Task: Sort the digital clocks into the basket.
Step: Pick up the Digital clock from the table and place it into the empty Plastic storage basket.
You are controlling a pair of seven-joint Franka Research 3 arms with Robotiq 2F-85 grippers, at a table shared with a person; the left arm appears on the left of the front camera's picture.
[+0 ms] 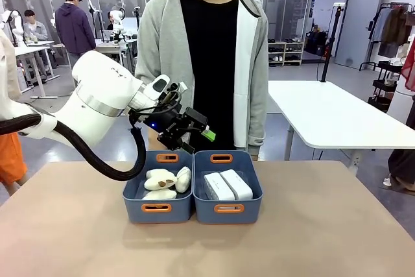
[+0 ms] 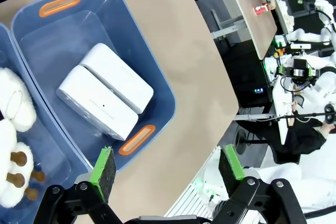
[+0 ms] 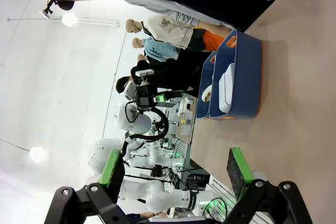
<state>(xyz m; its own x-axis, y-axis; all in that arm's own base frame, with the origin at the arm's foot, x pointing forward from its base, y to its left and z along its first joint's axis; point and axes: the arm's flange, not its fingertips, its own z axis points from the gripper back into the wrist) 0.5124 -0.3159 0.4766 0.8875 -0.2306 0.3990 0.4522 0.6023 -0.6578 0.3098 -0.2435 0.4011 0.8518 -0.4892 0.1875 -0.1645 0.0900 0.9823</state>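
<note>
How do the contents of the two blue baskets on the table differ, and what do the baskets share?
The right basket holds two smooth white clocks lying side by side; the left basket holds fluffy white plush toys in a loose heap. Both baskets are slate-blue with orange handle slots and stand touching.

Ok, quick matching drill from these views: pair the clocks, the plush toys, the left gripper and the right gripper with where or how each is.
1 digital clocks
2 plush toys
3 left gripper
4 right gripper

A open, low over bare tabletop
B in left basket
C open, above the baskets
D side by side in right basket

Pairs: 1-D, 2-B, 3-C, 4-A
</note>
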